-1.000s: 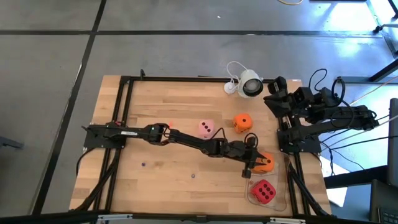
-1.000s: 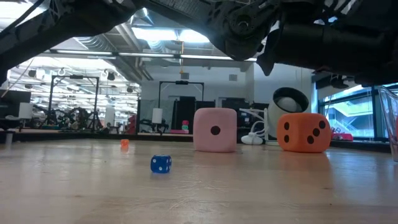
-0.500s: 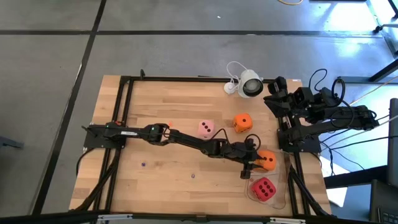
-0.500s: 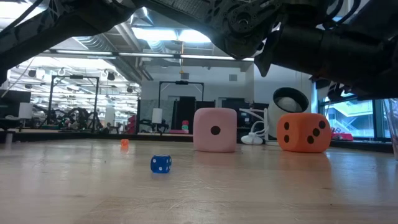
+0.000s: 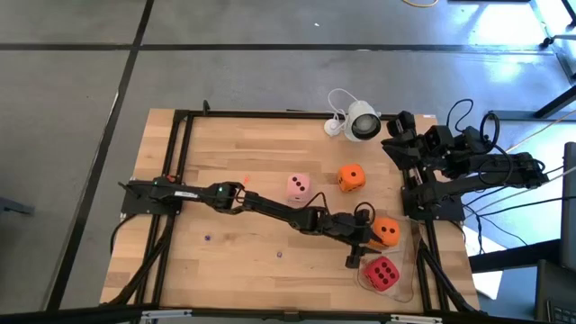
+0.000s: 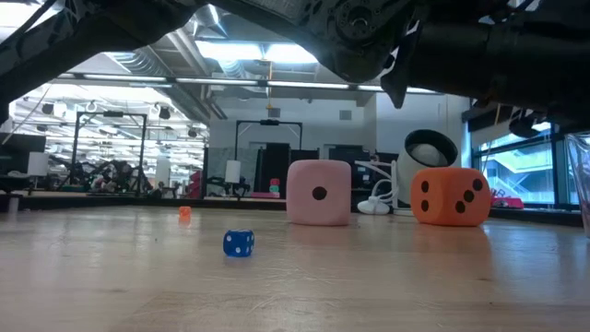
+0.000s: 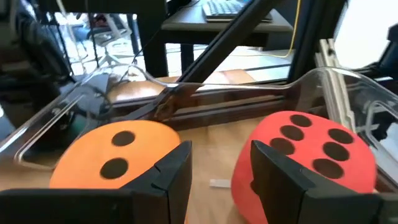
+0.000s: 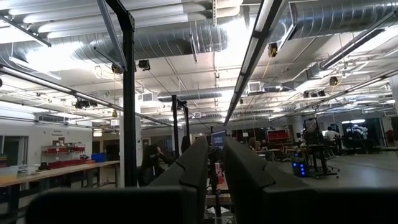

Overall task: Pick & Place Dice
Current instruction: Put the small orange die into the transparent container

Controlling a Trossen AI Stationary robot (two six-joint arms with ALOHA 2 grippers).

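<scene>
My left gripper [image 5: 358,247] reaches across to the table's right near corner and stands open [image 7: 221,149]. Bare table and the edge of the red die show between its fingers. One orange die [image 7: 118,155] lies to one side of the fingers and the red die [image 7: 311,155] to the other. In the high view that orange die [image 5: 385,231] rests just far of the red die [image 5: 382,273], which sits in a clear tray [image 5: 409,290]. A pink die [image 5: 299,186] and a second orange die [image 5: 351,177] rest mid-table. My right gripper [image 8: 214,146] is folded back at the right edge, shut and pointing up into the room.
A white round lamp [image 5: 363,121] with its cable stands at the far edge. A small blue die [image 6: 238,243] and a tiny orange piece [image 6: 184,213] lie on the left half of the table. The tray's clear wall [image 7: 323,81] rises behind the two dice.
My left gripper has come off the orange die by the tray and swung a little toward the table's near edge. It now stands between that die and the red one. The orange die stays resting where it was set.
</scene>
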